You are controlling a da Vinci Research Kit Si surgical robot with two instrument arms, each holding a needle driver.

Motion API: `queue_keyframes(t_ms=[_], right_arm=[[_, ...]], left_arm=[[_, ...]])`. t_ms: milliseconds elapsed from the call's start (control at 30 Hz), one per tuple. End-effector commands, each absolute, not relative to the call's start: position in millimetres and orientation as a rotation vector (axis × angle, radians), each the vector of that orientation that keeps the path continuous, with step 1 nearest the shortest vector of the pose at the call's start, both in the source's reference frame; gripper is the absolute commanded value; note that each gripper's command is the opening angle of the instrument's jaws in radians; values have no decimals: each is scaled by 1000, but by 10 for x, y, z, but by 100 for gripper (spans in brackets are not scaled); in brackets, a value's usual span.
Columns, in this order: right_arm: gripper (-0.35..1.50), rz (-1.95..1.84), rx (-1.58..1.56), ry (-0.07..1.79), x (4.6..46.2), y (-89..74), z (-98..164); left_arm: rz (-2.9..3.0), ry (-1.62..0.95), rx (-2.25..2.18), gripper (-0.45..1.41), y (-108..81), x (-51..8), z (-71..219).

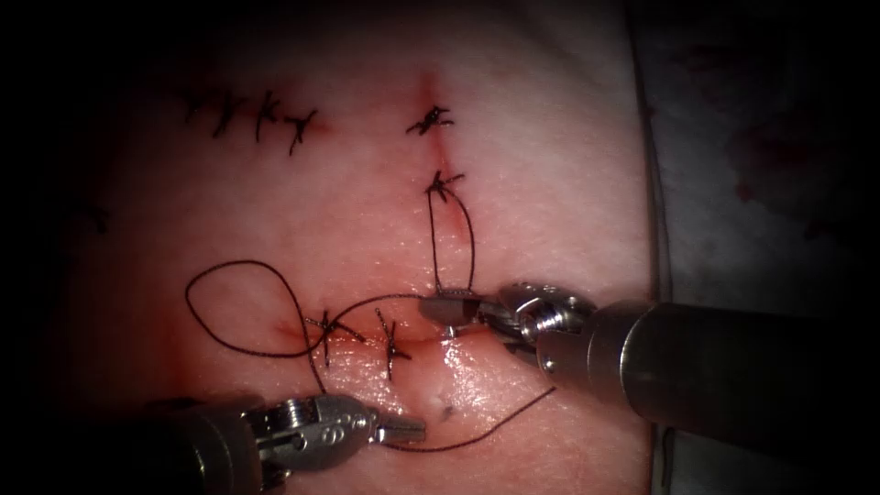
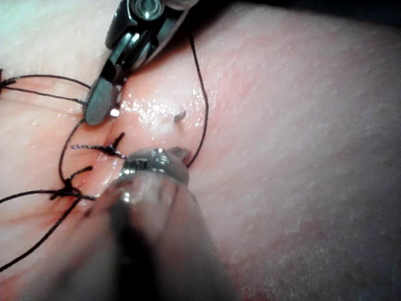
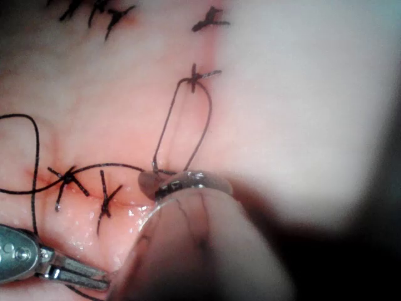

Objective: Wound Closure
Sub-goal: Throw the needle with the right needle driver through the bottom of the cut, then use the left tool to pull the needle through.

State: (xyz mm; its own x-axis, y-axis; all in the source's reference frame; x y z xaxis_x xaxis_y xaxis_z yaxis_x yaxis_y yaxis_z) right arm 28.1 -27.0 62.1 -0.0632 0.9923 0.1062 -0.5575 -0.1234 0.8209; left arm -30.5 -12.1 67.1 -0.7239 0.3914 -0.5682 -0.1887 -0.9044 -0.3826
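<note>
The tissue point(image 1: 550, 183) has a horizontal cut point(image 1: 431, 337) with two knotted stitches point(image 1: 390, 344) and a vertical cut point(image 1: 438, 147) with two more knots. My right gripper point(image 1: 449, 310) point(image 2: 97, 106) point(image 3: 178, 183) sits where the cuts meet, shut on a loop of thread point(image 1: 472, 238) hanging from the lower vertical knot point(image 1: 443, 185). My left gripper point(image 1: 408, 428) point(image 2: 163, 160) point(image 3: 81, 274) lies below the horizontal cut, shut and empty over the thread point(image 1: 486, 431), which curves off to the right. Another thread loop point(image 1: 229, 275) lies on the left of the stitches.
An older row of dark stitches point(image 1: 257, 115) sits at the tissue's upper left. Grey cloth point(image 1: 752, 183) borders the tissue's right edge. Wet shine marks the tissue point(image 1: 449, 394) just below the horizontal cut.
</note>
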Motion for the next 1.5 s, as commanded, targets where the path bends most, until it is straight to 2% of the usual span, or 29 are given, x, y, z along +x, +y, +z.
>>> queue_keyframes(t_ms=[33,300,433,467,500,533,567,600,733,1100,1200,1500], right_arm=[[-35,1538,852,718,293,-276,619],[-35,1519,927,714,300,-296,600],[-35,1571,897,811,295,-282,605],[-13,1584,895,859,293,-277,608],[54,1565,869,935,290,-269,613],[104,1569,864,975,288,-264,617],[121,1576,859,1000,284,-259,620],[125,1582,853,1011,278,-253,625],[130,1581,857,1014,255,-233,640],[128,1594,840,1056,168,-195,666],[125,1608,808,1049,143,-192,670],[113,1617,754,1059,134,-208,683]], left_arm=[[2620,-431,-962,-45,-121,-311,678],[2619,-430,-962,-45,-119,-311,679],[2619,-432,-963,-45,-119,-310,678],[2604,-423,-974,-45,-118,-310,678],[2599,-405,-990,-45,-117,-309,677],[2593,-389,-1021,-40,-117,-308,676],[2580,-366,-1076,-30,-115,-308,675],[2576,-350,-1117,-21,-114,-307,675],[2543,-298,-1307,2,-110,-308,674],[2485,-124,-1527,22,-94,-330,682],[2462,-101,-1561,22,-89,-339,683],[2438,-63,-1591,31,-86,-357,690]])
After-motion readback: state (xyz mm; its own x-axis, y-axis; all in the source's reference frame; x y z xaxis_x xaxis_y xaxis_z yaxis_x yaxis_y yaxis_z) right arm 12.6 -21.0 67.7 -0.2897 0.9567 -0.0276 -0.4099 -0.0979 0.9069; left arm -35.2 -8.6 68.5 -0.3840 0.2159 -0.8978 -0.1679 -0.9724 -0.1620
